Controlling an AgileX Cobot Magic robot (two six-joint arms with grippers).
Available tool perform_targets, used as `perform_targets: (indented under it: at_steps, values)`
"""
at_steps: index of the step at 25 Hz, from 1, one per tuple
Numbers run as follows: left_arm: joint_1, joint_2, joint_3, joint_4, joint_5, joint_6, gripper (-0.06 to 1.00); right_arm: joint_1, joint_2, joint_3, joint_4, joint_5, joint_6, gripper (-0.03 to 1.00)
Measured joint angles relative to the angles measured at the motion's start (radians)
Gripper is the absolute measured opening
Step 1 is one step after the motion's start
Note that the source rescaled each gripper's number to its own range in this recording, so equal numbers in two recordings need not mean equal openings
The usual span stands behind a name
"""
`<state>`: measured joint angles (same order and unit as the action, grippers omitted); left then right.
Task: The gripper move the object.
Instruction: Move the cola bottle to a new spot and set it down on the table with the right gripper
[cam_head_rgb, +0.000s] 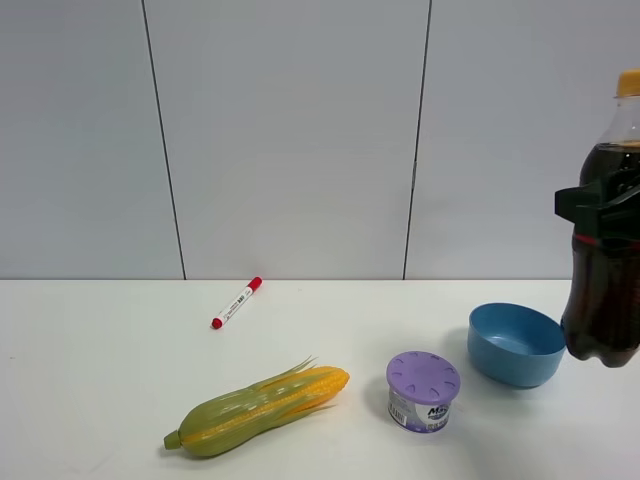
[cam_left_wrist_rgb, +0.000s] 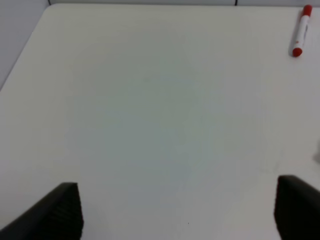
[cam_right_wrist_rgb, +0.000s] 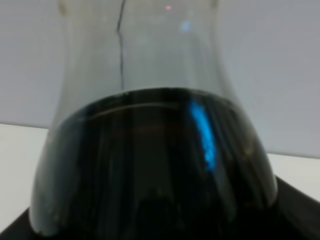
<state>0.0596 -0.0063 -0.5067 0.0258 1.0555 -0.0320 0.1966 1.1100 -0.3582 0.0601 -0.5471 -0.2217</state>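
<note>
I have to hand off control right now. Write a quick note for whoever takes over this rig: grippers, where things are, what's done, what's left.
Right gripper: shut on the cola bottle, clamped at its upper body. The bottle is upright at the right edge of the high view, just right of the blue bowl.
Left gripper: open, holding nothing, over the table.
Done: bottle grasped. Its base is off the table.
Left: move the bottle, set it down, release.

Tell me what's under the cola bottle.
Only white table shows below the cola bottle, held by the right gripper. The blue bowl sits beside it, not beneath. The base is off the table.
</note>
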Motion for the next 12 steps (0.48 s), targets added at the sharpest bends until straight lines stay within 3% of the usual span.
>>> perform_targets:
  at_steps: [12]
  values:
    - [0.0,0.0,0.0,0.0,0.0,0.0,1.0,0.0,-0.006,0.152,-0.008,-0.143,0.002,0.0]
